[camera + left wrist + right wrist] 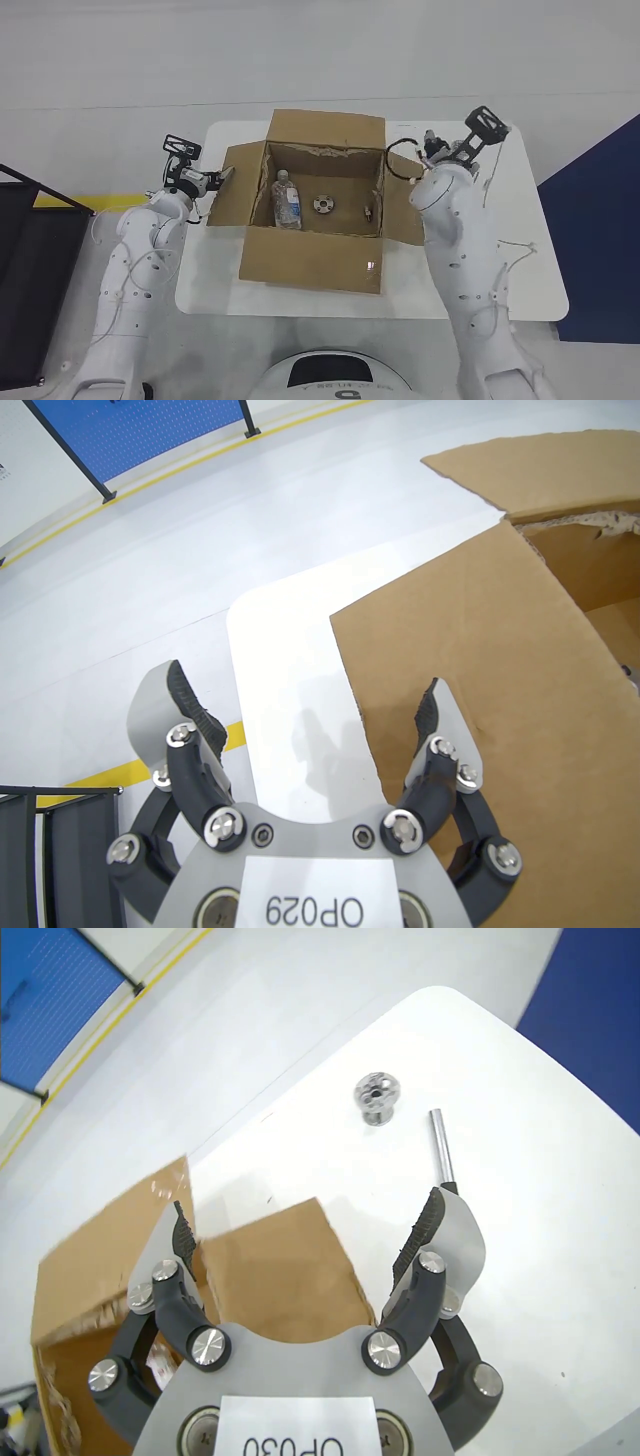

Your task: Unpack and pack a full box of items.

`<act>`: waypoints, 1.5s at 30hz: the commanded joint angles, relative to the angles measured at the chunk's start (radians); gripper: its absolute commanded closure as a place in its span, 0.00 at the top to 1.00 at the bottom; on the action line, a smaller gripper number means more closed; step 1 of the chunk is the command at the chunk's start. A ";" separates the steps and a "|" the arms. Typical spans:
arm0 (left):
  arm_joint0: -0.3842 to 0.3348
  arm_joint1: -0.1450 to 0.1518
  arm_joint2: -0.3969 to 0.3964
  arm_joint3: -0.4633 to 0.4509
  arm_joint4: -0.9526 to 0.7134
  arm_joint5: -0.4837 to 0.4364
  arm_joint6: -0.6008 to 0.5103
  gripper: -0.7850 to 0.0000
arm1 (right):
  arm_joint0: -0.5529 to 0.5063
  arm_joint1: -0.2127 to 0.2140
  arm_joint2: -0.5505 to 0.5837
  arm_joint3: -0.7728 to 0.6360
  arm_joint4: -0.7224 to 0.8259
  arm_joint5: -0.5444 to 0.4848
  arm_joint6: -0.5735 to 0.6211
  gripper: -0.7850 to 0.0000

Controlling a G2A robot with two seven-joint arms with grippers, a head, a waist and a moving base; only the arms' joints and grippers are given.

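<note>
Looks mid-unpack: on the white worktop [540, 200], an open cardboard box [312, 262] at centre, flaps spread, not yet emptied. Holds a clear bottle [288, 203] lying at 9 o'clock on the box floor, a round metal fitting [323, 204] at centre and a small piece [368, 212], too small to identify, at 3 o'clock.

Finds the left gripper [305, 677] at the box's 9 o'clock above the side flap, fingers spread wide and holding nothing. Finds the right gripper [308, 1198] at 2 o'clock above the opposite flap, likewise wide and empty.

Seemingly already out: a metal rod [442, 1145] and a flanged metal part [376, 1098], near each other on bare worktop beyond the right fingers.

Probably calls next for the right gripper to reach for the metal parts on the worktop.

Printed white tags [302, 895] on both wrist plates; bottle label too small to make out.
</note>
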 commanded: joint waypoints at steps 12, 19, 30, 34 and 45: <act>0.000 0.000 0.000 0.000 0.000 0.000 0.000 1.00 | 0.711 -0.014 0.376 1.238 0.237 0.006 -0.258 0.98; 0.000 0.000 0.000 0.000 0.000 0.000 0.000 1.00 | 0.824 -0.005 0.513 1.485 0.350 0.006 -0.498 0.94; 0.000 0.000 0.000 0.000 0.000 0.000 0.000 1.00 | 0.798 -0.009 0.597 1.485 0.534 0.006 -0.735 0.78; 0.000 0.000 0.000 0.000 0.000 0.000 0.000 1.00 | 0.798 -0.009 0.597 1.485 0.534 0.006 -0.735 0.81; 0.000 0.000 0.000 0.000 0.000 0.000 0.000 1.00 | 0.808 -0.012 0.672 1.465 0.704 -0.046 -0.930 0.43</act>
